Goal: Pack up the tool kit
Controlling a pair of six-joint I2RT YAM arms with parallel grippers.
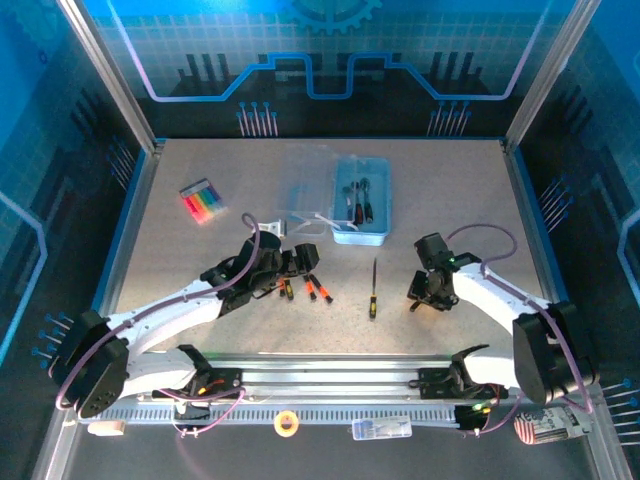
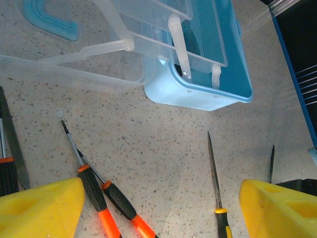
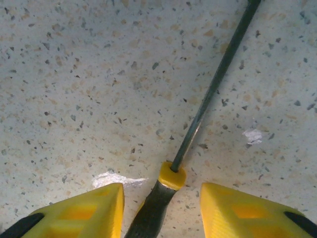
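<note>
The blue tool box [image 1: 375, 236] stands open at the table's middle back with a few tools inside, its near end in the left wrist view [image 2: 198, 96]. Two orange-and-black screwdrivers [image 2: 94, 191] lie side by side just inside my left gripper's left finger. A yellow-and-black file [image 2: 216, 173] lies closer to the right finger. My left gripper [image 2: 161, 208] is open above the table with tools in view between its fingers. My right gripper [image 3: 161, 208] is low over a yellow-collared black-handled tool [image 3: 171, 176], straddling it. The jaws stand open with a gap on each side of the handle.
A clear plastic lid [image 2: 74, 59] lies flat to the left of the box. A pack of coloured markers [image 1: 202, 201] sits at the back left. Another black-handled tool [image 2: 7, 171] lies left of my left gripper. Metal frame posts [image 1: 105, 75] edge the table.
</note>
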